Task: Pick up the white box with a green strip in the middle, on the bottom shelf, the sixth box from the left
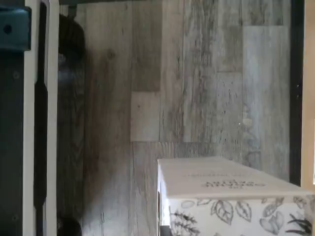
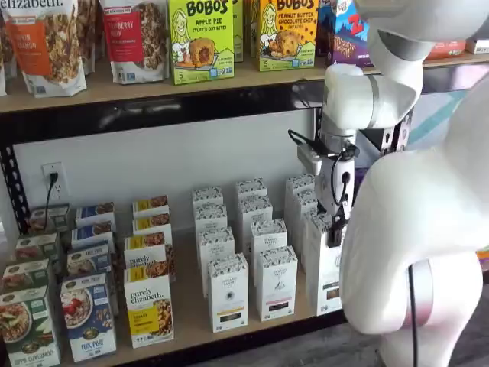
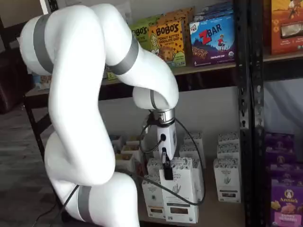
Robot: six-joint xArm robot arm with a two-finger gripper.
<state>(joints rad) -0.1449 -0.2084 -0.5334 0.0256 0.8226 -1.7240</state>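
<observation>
The white box, a tall narrow carton with a leafy speckled top and a small dark strip low on its front, hangs from my gripper in front of the bottom shelf. It also shows in a shelf view, partly hidden by the arm. My gripper comes down from above, its black fingers closed on the box's top edge. In a shelf view the gripper sits at the box's top. The wrist view shows the box's leaf-printed top close up over grey floor planks.
Like white cartons stand in rows to the left, with colourful granola boxes further left. More white cartons stand to the right. A black rack upright and purple boxes lie beyond. My white arm covers the shelf's right end.
</observation>
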